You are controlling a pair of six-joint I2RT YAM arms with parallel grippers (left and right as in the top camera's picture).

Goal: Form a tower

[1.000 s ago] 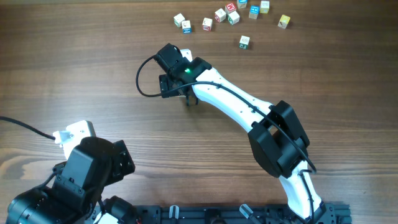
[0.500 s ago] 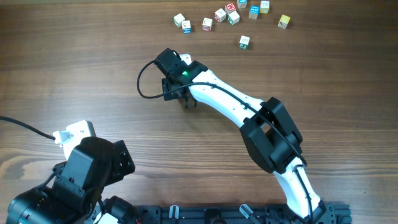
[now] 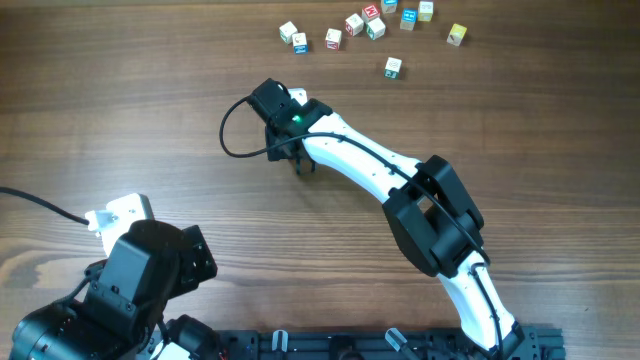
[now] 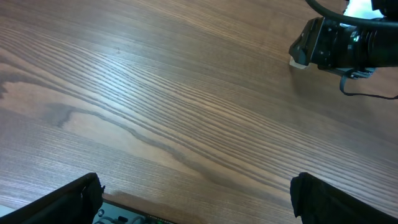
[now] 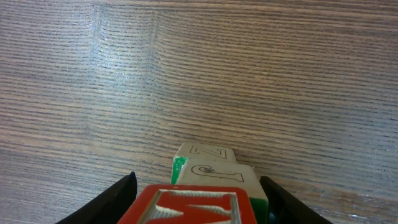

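Pincers, two: left pincer (image 4: pixel 196 190) has fingers wide apart, nothing between them, over surface (image 3: pixel 120 110). Fingers of right pincer (image 5: pixel 198 186) flank red-topped cube (image 5: pixel 193 204), which is cut off by frame bottom; cannot tell if clamped. Under that cube, tower (image 5: pixel 214 173): two whitish green-marked cubes, mid-surface, hidden beneath arm in overhead view. Eleven loose cubes (image 3: pixel 376 29) at far edge, well apart from tower; letters unreadable.

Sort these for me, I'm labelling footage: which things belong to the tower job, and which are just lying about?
In the job: the tower, red-topped cube, right gripper.
Lying about: loose letter cubes, left gripper.
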